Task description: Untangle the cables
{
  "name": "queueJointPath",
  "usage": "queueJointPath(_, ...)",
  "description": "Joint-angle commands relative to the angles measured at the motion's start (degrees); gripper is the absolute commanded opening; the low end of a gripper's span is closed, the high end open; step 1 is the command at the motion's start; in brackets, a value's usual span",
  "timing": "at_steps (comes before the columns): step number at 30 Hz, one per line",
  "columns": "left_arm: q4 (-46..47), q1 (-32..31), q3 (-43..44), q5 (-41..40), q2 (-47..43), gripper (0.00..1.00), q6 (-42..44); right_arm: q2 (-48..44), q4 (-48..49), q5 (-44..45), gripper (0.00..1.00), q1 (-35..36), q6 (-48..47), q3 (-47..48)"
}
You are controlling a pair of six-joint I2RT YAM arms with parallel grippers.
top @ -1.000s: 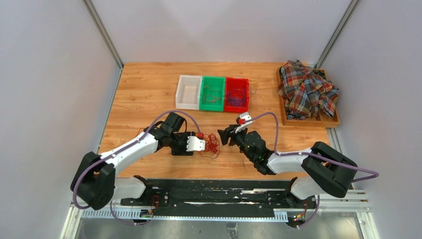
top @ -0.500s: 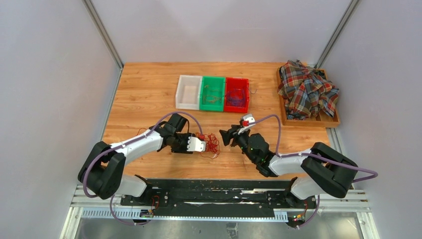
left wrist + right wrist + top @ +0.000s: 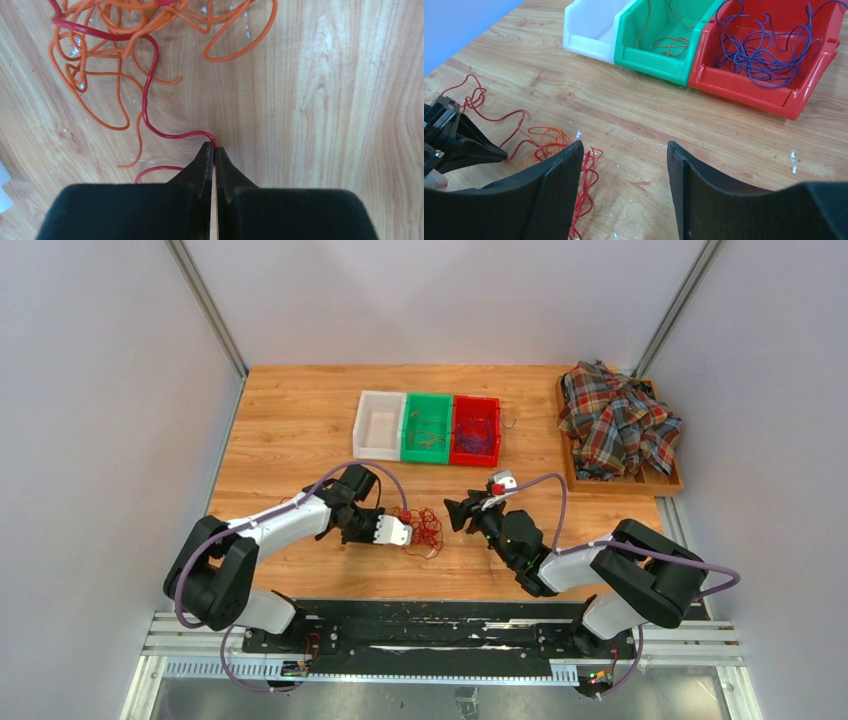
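Observation:
The cables (image 3: pixel 428 530) lie as a red and orange tangle on the wooden table between my two grippers. My left gripper (image 3: pixel 215 148) is shut on a loop of the red cable (image 3: pixel 149 65), which is pinched right at the fingertips. The orange cable (image 3: pixel 95 75) loops loosely beyond it. In the top view the left gripper (image 3: pixel 409 531) sits at the bunch's left edge. My right gripper (image 3: pixel 624 146) stands open just right of the tangle (image 3: pixel 549 142), nothing between its fingers. Purple cables (image 3: pixel 764 55) lie in the red bin, orange ones (image 3: pixel 669 45) in the green bin.
A white bin (image 3: pixel 380 428), a green bin (image 3: pixel 649 65) and a red bin (image 3: pixel 744 85) stand side by side at the back of the table. A wooden tray (image 3: pixel 672 485) with a plaid cloth (image 3: pixel 615 420) sits at the back right.
My left gripper has closed from open onto the red cable. The left arm's elbow has swung in towards the table. The right gripper has crept slightly to the right with unchanged jaws.

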Motion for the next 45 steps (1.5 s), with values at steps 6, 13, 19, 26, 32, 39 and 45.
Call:
queueJointPath(6,-16.23,0.29,14.45,9.24,-8.60,0.01,-6.12,0.42,9.20,-6.24,0.76,-1.00,0.26,-1.64)
queueJointPath(13,-17.48,0.27,20.15,11.13,-18.15,0.01,-8.91,-6.95,3.00,-13.31,0.82,-0.72,-3.05,1.08)
queueJointPath(19,-18.94,0.29,27.97,11.59,-20.39,0.00,-12.06,-7.45,-4.15,-26.40,0.82,-0.13,-5.19,11.18)
queueJointPath(26,-19.53,0.29,29.69,12.52,-24.25,0.00,-11.89,1.00,-5.77,-39.51,0.83,0.17,-1.48,20.63)
queueJointPath(32,-19.72,0.16,30.52,12.21,-26.24,0.00,-10.91,7.13,-6.72,-42.55,0.83,0.23,2.00,24.55)
queueJointPath(39,-19.70,-0.58,35.44,13.00,-25.82,0.00,-11.50,13.04,-6.41,-39.72,0.65,1.35,4.28,27.45)
queueJointPath(45,-19.72,-0.85,42.11,13.53,-25.21,0.00,-12.10,17.66,-11.72,-35.66,0.54,3.03,3.60,30.29)
